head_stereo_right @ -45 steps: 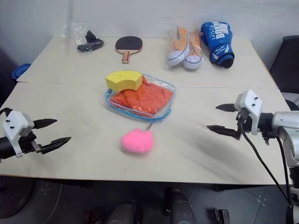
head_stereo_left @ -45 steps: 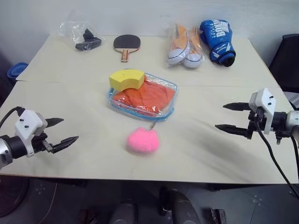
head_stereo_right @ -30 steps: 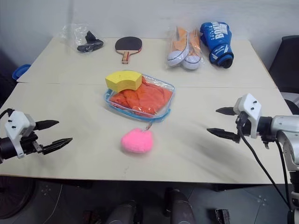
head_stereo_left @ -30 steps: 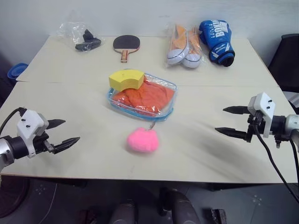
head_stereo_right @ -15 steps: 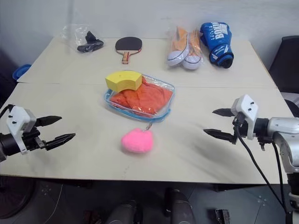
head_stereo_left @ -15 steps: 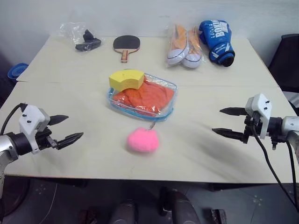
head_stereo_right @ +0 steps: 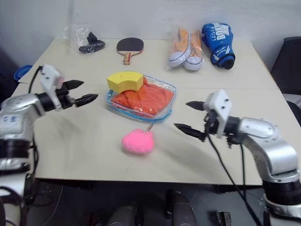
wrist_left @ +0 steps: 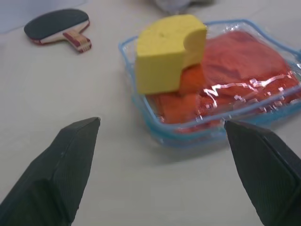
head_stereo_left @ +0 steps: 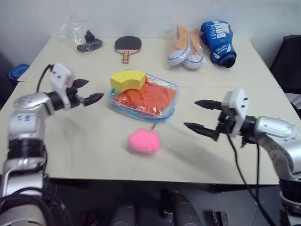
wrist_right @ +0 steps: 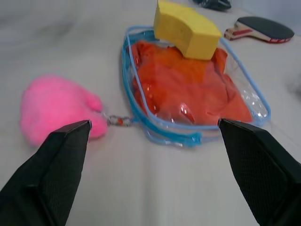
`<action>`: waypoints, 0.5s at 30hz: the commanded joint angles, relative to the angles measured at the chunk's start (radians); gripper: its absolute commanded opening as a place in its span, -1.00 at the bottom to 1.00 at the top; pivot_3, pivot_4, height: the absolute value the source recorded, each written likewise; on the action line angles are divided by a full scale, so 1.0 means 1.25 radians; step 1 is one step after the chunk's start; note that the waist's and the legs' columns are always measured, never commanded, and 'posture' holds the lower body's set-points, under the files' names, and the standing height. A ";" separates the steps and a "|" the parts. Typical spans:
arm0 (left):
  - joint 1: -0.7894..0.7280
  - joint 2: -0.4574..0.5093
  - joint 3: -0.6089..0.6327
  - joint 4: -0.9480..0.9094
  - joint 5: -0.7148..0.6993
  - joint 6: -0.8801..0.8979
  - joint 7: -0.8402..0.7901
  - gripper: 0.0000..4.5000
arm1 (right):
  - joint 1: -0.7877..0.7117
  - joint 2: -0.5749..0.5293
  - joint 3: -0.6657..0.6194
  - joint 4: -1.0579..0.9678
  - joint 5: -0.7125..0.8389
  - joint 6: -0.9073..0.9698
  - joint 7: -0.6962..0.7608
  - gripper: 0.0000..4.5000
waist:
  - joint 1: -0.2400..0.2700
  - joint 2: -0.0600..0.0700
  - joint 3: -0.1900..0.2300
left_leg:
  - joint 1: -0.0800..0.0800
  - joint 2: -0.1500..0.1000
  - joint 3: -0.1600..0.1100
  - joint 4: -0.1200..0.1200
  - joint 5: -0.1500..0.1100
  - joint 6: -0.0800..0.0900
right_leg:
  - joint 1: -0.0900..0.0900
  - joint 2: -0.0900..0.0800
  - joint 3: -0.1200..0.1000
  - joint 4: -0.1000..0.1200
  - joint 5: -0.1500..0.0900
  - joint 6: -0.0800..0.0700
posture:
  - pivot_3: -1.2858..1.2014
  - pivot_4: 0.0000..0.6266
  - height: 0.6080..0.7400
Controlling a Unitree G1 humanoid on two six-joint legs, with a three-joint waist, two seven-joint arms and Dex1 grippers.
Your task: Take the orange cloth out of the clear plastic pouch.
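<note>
Now both arms swung inward, left hand (head_stereo_left: 87, 91) and right hand (head_stereo_left: 202, 115) spread empty, flanking clear plastic pouch (head_stereo_left: 165, 112).

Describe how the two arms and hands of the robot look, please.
Both arms are silver-grey metal with rounded joint housings. The left hand and right hand each have two black pointed fingers, a white block mounted behind them, and a black cable trailing from the wrist.

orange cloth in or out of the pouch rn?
In. The orange cloth lies wholly inside the clear plastic pouch, behind its film and blue edging; yellow sponge sits on top.
</note>
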 commanded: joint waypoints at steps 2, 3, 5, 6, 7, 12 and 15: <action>-0.140 -0.062 -0.040 0.208 0.077 -0.129 0.042 1.00 | -0.011 0.038 0.019 -0.090 0.023 0.047 -0.077 1.00 | -0.001 -0.001 0.000 | -0.001 0.000 0.003 0.000 0.000 0.000 | 0.000 0.000 -0.001 -0.001 0.000 0.000 | 0.03 -0.52 1.00; -0.166 -0.075 -0.046 0.248 0.091 -0.149 0.056 1.00 | -0.011 0.040 0.020 -0.095 0.025 0.051 -0.082 1.00 | -0.001 -0.001 0.000 | -0.001 0.000 0.003 0.000 0.000 0.000 | 0.000 0.000 -0.001 -0.001 0.000 0.000 | 0.03 -0.52 1.00; -0.213 -0.104 -0.056 0.325 0.113 -0.182 0.083 1.00 | -0.012 0.047 0.025 -0.106 0.027 0.056 -0.095 1.00 | -0.002 -0.002 0.000 | -0.001 0.000 0.003 0.000 0.000 0.000 | 0.000 0.000 -0.001 -0.002 0.000 0.000 | 0.03 -0.52 1.00; -0.234 -0.118 -0.060 0.361 0.124 -0.198 0.096 1.00 | -0.014 0.051 0.029 -0.112 0.029 0.058 -0.103 1.00 | -0.001 -0.002 0.000 | -0.001 0.000 0.003 0.000 0.000 0.000 | 0.000 0.000 -0.001 -0.002 0.000 0.001 | 0.03 -0.52 1.00; -0.250 -0.128 -0.062 0.392 0.133 -0.213 0.104 1.00 | -0.014 0.054 0.031 -0.117 0.030 0.060 -0.109 1.00 | 0.000 -0.002 0.000 | -0.001 0.000 0.003 0.000 0.000 0.000 | 0.000 0.000 -0.001 -0.002 0.000 0.001 | 0.03 -0.52 1.00; -0.298 -0.172 -0.061 0.486 0.161 -0.262 0.139 1.00 | -0.018 0.061 0.031 -0.133 0.037 0.067 -0.133 1.00 | -0.002 -0.003 0.000 | 0.000 0.000 0.004 0.000 0.000 0.001 | 0.000 0.000 0.000 -0.001 0.001 0.001 | 0.03 -0.52 1.00; -0.310 -0.190 -0.057 0.517 0.173 -0.272 0.165 1.00 | -0.026 0.062 0.034 -0.140 0.041 0.071 -0.143 1.00 | -0.003 -0.003 0.000 | 0.000 0.000 0.004 0.000 0.000 0.001 | 0.000 0.000 0.000 -0.001 0.001 0.001 | 0.03 -0.52 1.00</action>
